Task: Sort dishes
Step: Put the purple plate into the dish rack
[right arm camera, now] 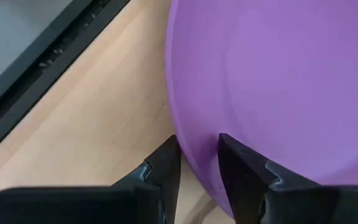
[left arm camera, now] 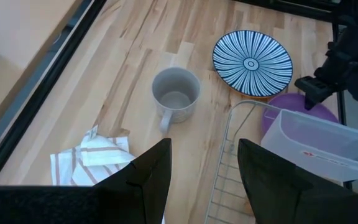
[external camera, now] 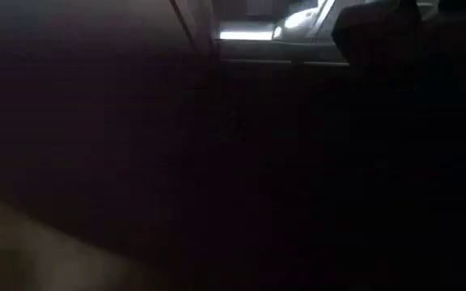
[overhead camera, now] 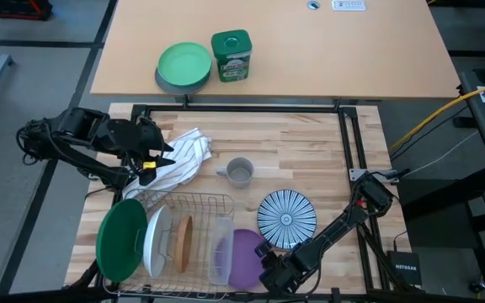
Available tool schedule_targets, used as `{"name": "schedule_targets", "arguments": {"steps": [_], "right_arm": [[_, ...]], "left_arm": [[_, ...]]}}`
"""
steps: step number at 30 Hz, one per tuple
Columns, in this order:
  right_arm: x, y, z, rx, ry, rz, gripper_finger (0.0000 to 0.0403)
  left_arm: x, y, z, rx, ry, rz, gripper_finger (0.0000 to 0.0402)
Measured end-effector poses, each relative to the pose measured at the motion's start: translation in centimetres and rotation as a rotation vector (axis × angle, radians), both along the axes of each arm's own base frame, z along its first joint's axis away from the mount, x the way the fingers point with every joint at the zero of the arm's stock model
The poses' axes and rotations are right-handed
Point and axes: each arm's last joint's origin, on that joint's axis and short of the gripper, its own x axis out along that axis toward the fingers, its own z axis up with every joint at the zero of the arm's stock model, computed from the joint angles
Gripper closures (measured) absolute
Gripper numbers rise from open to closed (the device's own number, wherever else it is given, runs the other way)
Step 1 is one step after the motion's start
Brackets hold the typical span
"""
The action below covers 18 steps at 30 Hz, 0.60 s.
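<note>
The purple plate lies at the table's near edge, next to the wire rack, with my right gripper part open around its rim. A dark green plate, a white plate and a brown plate stand on edge in the rack. The blue-and-white striped plate lies flat on the table, right of the rack. My left gripper hangs open over the rack's far left corner, nothing between its fingers. The low view is dark. My right gripper has the purple plate's rim loosely between its two part-open fingers, one finger over the plate's upper face and the other outside the rim. The fingers slant down from the table's right. Whether the plate rests on the table I cannot tell.
A grey mug stands mid-table. A striped towel lies under my left gripper. A clear plastic tub sits in the rack's right end, against the purple plate. On the far table are a light green plate on a grey bowl and a green can.
</note>
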Motion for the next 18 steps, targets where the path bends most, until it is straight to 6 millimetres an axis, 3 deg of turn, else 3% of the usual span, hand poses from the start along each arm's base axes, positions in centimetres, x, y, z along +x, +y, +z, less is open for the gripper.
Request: {"name": "schedule_targets", "arguments": {"steps": [9, 18], "right_arm": [[0.56, 0.20, 0.02, -0.053, -0.083, -0.020, 0.0297], [0.98, 0.55, 0.45, 0.000, -0.113, -0.017, 0.0390]], "left_arm": [[0.07, -0.01, 0.07, -0.006, -0.010, 0.004, 0.0229], [0.08, -0.01, 0.08, -0.016, -0.014, 0.014, 0.0229]]}}
